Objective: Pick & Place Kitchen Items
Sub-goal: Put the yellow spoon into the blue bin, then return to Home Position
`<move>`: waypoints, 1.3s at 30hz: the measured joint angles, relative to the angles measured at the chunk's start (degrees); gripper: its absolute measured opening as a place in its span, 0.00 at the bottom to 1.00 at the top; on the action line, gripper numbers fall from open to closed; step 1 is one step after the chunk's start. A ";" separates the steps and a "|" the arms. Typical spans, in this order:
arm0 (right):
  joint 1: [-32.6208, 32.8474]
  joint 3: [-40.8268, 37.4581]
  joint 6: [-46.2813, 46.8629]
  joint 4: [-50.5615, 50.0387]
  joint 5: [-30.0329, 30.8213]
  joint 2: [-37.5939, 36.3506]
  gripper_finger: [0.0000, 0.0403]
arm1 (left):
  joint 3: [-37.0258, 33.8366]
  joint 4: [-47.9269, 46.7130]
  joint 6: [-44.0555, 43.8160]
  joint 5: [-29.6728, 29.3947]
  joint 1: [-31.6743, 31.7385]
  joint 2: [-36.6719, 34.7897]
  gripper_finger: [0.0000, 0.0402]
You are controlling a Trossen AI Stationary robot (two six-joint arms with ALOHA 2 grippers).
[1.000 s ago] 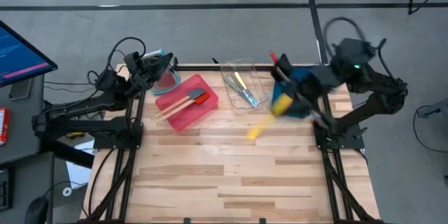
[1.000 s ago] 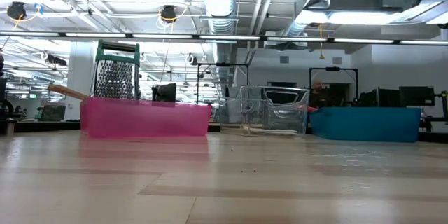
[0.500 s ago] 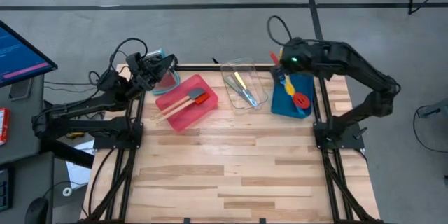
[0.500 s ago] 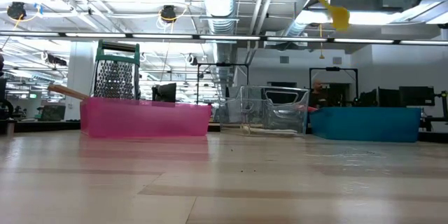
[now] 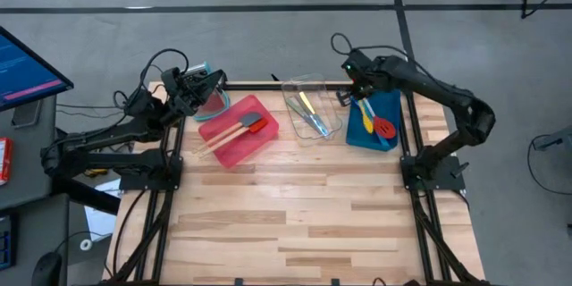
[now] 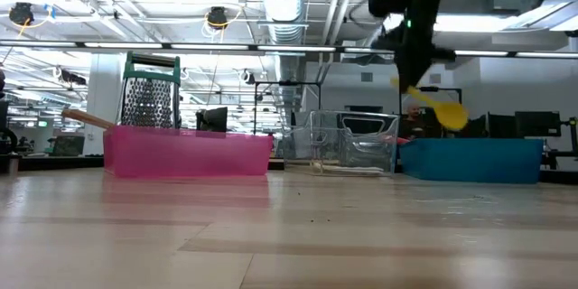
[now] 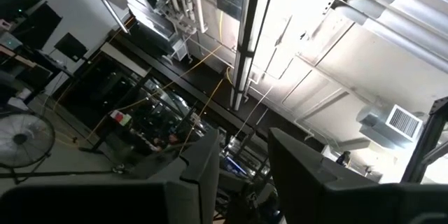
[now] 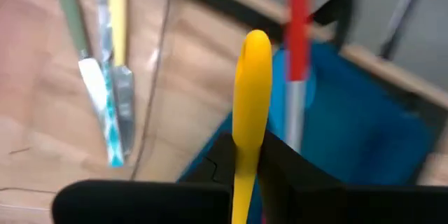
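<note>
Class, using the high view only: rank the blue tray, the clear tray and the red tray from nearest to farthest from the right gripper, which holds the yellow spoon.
Measured from the right gripper, shut on the yellow spoon:
1. Blue tray: right below the gripper, on the table's right side.
2. Clear tray: next over, middle of the table's far edge.
3. Red tray: farthest, towards the left arm.

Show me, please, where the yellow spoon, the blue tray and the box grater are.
yellow spoon [image 8: 250, 91], right wrist view, its bowl.
blue tray [image 6: 474, 163], low view, its side wall.
box grater [image 6: 150, 101], low view, its metal face.
</note>
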 joint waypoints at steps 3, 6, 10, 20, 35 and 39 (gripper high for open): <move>-2.05 -5.94 -1.49 3.56 -2.41 -0.50 0.07 | 0.00 -0.02 -0.02 0.00 0.00 0.00 0.27; -3.39 -10.52 -2.95 6.28 -3.29 -0.61 0.07 | 0.00 -0.10 -0.02 0.02 0.00 0.00 0.27; -3.72 -14.04 -3.65 10.23 -3.75 -0.58 0.07 | 0.00 -0.19 0.02 0.01 0.00 0.24 0.27; -4.91 -18.33 -3.68 14.59 -3.82 -0.08 0.07 | -0.02 -0.06 -0.02 0.02 0.00 0.46 0.27; -5.66 -18.41 -3.16 16.67 -3.55 -0.08 0.25 | -0.02 -0.37 0.09 0.38 0.00 1.07 0.27; -5.64 -17.67 -3.86 15.92 -4.66 -0.15 0.38 | -0.02 -0.26 0.11 2.26 0.00 1.01 0.27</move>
